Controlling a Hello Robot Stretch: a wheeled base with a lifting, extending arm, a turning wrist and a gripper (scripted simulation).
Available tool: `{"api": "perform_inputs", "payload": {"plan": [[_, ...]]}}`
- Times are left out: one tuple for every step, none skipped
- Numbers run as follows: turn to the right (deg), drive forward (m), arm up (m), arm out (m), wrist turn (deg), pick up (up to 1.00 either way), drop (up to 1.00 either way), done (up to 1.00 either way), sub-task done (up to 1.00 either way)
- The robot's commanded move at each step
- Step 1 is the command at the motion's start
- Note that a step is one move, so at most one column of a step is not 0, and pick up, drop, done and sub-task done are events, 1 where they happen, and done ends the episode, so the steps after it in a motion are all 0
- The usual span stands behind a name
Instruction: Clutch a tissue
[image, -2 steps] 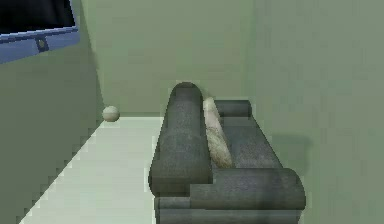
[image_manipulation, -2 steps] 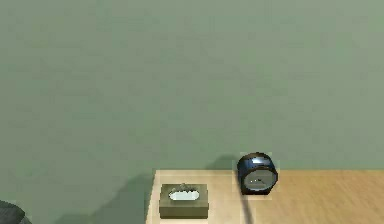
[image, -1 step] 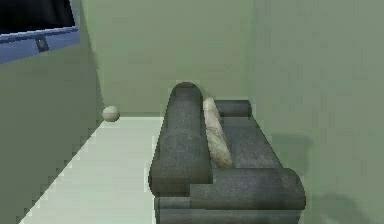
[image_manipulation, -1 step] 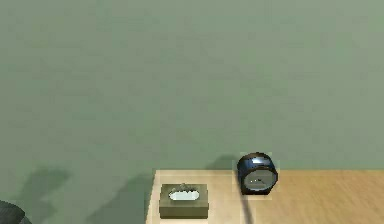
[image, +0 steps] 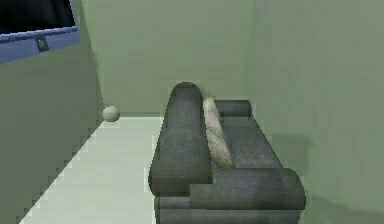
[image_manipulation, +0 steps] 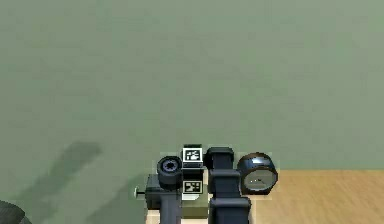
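The task looks to be at its searching stage, with nothing of the clutching itself done yet as far as can be judged. Where the tissue is cannot be told, so the first thing left is to find it.

In the forward view, a dark grey sofa (image: 190, 150) stands along the green wall on the right, its near armrest close to the bottom edge. A long pale cushion (image: 216, 130) leans against its backrest. It is too large and too firm in outline to be taken for a tissue. A small pale ball (image: 111, 114) lies on the light floor (image: 100, 175) near the far corner, well apart from the sofa. A blue-framed screen (image: 35, 25) hangs on the wall at the upper left.

In the arm side view, the arm (image_manipulation: 228, 200) rises from the bottom edge, with two white marker squares (image_manipulation: 192, 156) at its far end. The pincer (image_manipulation: 158, 186) sits just left of them, low against a bare green wall (image_manipulation: 190, 70). Its fingers are too small to make out, so I cannot tell whether they stand apart or together, nor whether they hold anything. A wood-coloured surface (image_manipulation: 330, 195) runs along the bottom right. I cannot say whether it is floor or desk.

What is left, then, is nearly everything: locate the tissue, drive up beside it, bring the arm to its height, reach out and take hold.
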Motion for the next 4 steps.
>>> {"api": "perform_inputs", "payload": {"plan": [[0.0,0.0,0.0,0.0,45.0,0.0,0.0,0.0,0.0],[0.0,0.0,0.0,0.0,45.0,0.0,0.0,0.0,0.0],[0.0,0.0,0.0,0.0,45.0,0.0,0.0,0.0,0.0],[0.0,0.0,0.0,0.0,36.0,0.0,0.0,0.0,0.0]]}}
